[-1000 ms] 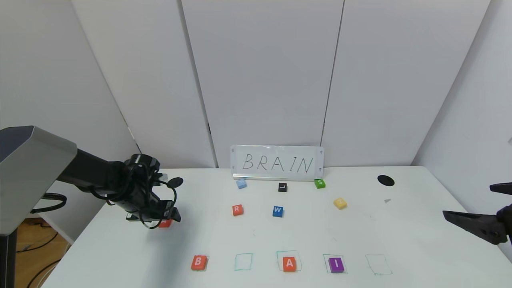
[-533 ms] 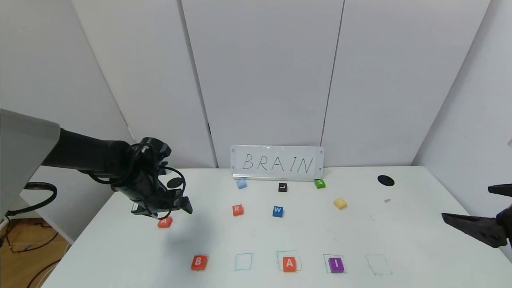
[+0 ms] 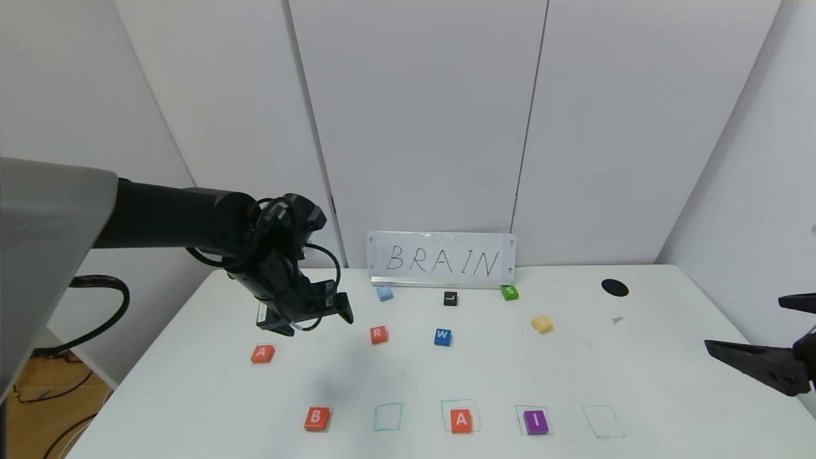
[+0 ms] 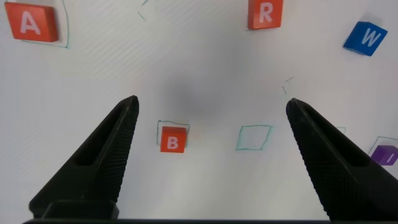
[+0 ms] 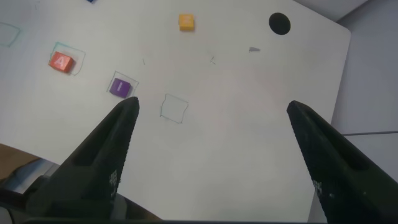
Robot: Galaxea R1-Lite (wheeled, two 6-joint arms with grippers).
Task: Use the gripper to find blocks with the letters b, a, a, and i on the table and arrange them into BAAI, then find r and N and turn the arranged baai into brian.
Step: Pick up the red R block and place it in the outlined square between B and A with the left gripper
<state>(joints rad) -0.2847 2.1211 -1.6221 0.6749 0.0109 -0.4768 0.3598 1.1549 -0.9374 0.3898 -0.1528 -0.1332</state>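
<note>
On the white table [image 3: 637, 382] the front row holds an orange B block [image 3: 317, 418], an orange A block [image 3: 461, 420] and a purple I block [image 3: 536, 421], with an empty green outline [image 3: 388, 417] between B and A. A second orange A block [image 3: 262, 353] lies loose at the left. The orange R block [image 3: 378, 334] and pale yellow N block [image 3: 542, 324] lie farther back. My left gripper [image 3: 306, 315] hovers open and empty between the loose A and R. Its wrist view shows the gripper [image 4: 211, 101], B [image 4: 172, 139], A [image 4: 29, 23] and R [image 4: 265, 14]. My right gripper [image 3: 746, 322] is open and parked at the right edge.
A blue W block [image 3: 443, 336], light blue block [image 3: 384, 293], black L block [image 3: 450, 298] and green S block [image 3: 509, 292] lie before a BRAIN sign [image 3: 442, 260]. Another empty outline [image 3: 603, 421] is right of I. A black hole [image 3: 614, 288] is at the back right.
My left gripper has risen from over the loose A block and moved right and back, towards the R block. The A block stays on the table. The right arm has not moved.
</note>
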